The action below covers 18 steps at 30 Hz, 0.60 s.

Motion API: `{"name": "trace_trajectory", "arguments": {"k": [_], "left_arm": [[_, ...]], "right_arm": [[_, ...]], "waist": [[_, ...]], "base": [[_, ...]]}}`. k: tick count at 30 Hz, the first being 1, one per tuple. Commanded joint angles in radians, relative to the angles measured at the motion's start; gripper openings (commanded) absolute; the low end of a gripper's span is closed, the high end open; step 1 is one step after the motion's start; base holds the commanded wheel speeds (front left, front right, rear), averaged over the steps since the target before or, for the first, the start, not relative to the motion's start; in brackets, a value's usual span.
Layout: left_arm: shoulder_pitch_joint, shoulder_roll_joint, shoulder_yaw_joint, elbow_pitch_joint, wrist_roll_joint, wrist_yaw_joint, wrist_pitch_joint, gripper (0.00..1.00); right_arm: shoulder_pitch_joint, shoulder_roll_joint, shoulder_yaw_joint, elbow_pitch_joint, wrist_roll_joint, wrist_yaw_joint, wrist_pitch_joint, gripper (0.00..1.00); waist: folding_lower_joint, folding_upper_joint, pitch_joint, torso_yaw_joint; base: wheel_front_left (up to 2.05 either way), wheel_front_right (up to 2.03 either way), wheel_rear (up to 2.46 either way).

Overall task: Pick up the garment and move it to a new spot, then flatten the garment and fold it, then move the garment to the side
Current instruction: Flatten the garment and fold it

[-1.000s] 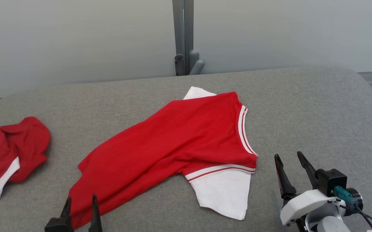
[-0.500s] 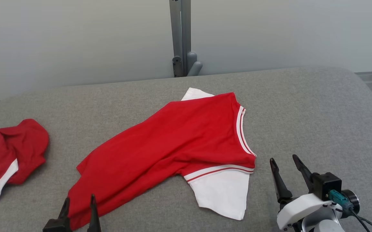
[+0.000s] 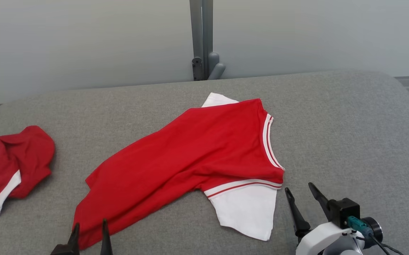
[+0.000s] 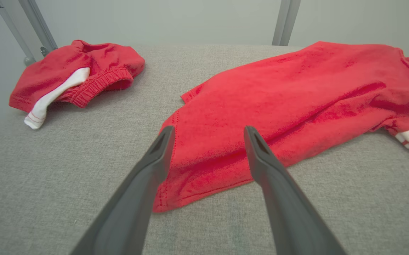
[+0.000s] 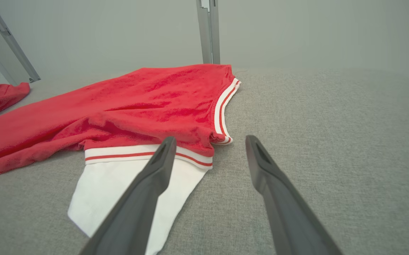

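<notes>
The garment (image 3: 190, 156) is a red shirt with white sleeves and striped trim, spread slantwise across the grey padded table (image 3: 331, 124). My left gripper (image 3: 90, 224) is open at the garment's near hem corner; in the left wrist view the left gripper (image 4: 208, 129) frames the red hem (image 4: 296, 88) between its fingers. My right gripper (image 3: 299, 187) is open just right of the near white sleeve (image 3: 246, 212). In the right wrist view the right gripper (image 5: 210, 138) points at the shoulder, and its left finger overlaps the sleeve (image 5: 119, 187). Neither holds anything.
A second red and white garment (image 3: 13, 159) lies bunched at the table's left edge, also seen as a crumpled heap (image 4: 80, 67). A grey metal post (image 3: 202, 35) stands behind the table's far edge against a pale wall. Bare grey surface stretches to the right.
My right gripper has drawn back and to the left, closer to the white sleeve. The head view has shifted slightly. The garment lies as before, and both grippers stay open.
</notes>
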Motion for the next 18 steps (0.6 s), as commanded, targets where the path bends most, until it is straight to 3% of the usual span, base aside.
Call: {"name": "trace_trajectory", "arguments": {"k": [1,7,18], "left_arm": [[0.011,0.002,0.000,0.013,-0.013,0.009,0.000,1.00],[-0.001,0.003,0.009,0.084,-0.060,0.022,0.000,1.00],[-0.013,0.003,0.040,0.108,-0.102,0.036,0.000,1.00]], "right_arm": [[0.006,-0.004,0.013,0.017,0.007,-0.001,0.000,1.00],[-0.016,-0.004,0.067,0.072,0.020,-0.001,0.000,1.00],[-0.041,-0.004,0.070,0.078,0.007,-0.001,0.000,1.00]], "waist": [[0.0000,0.0000,0.016,0.008],[0.0000,0.0000,0.056,0.024],[0.0000,0.0000,0.085,0.020]], "base": [[0.00,0.00,0.00],[0.00,0.00,0.00],[0.00,0.00,0.00]]}}
